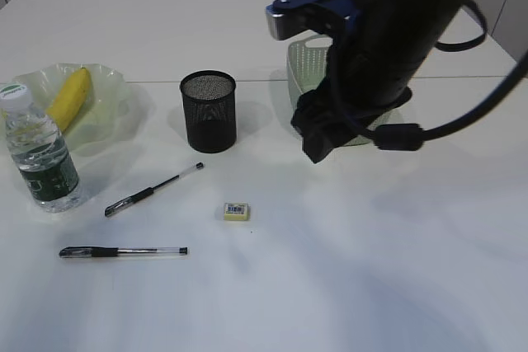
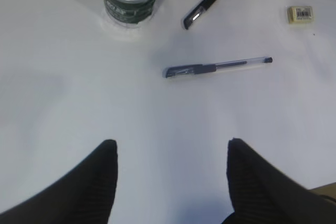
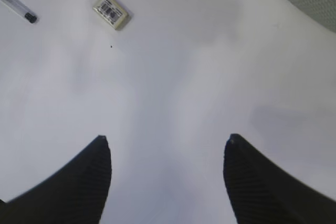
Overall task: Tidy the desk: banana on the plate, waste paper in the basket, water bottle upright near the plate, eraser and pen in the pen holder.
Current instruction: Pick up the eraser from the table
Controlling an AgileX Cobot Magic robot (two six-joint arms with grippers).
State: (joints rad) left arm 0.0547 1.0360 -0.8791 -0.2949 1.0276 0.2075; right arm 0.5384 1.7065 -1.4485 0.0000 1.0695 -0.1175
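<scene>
Surface (image 1: 346, 269): white, matte, plain; a seam line crosses it behind the objects, and pale cabinet fronts close the far edge of the room.

Plate (image 1: 115, 88): translucent, pale green, wavy rim, far left. Banana (image 1: 70, 98) lies in it, long axis running from near-left to far-right, stem tip toward the far side.

Water bottle (image 1: 40, 154): upright, white cap, green label, standing just in front of the plate at its left side.

Pen holder (image 1: 209, 110): black mesh cylinder, upright, centre of the surface, apart from everything else.

Basket (image 1: 305, 68): pale green, perforated wall, right of the pen holder, largely hidden by the right arm.

Upper pen (image 1: 153, 190): black grip, clear barrel, lying diagonally, grip end near-left, far end pointing up-right toward the pen holder.

Lower pen (image 1: 122, 251): lying almost parallel to the front edge, dark grip end to the left.

Eraser (image 1: 237, 211): small yellowish block with a barcode label, flat on the surface right of both pens.

Left end effector (image 2: 172, 153): spread wide, nothing between the fingers, hovering above bare surface with the lower pen ahead.

Right end effector (image 3: 167, 150): spread wide, nothing held, above bare surface; the eraser lies ahead to its left.
</scene>
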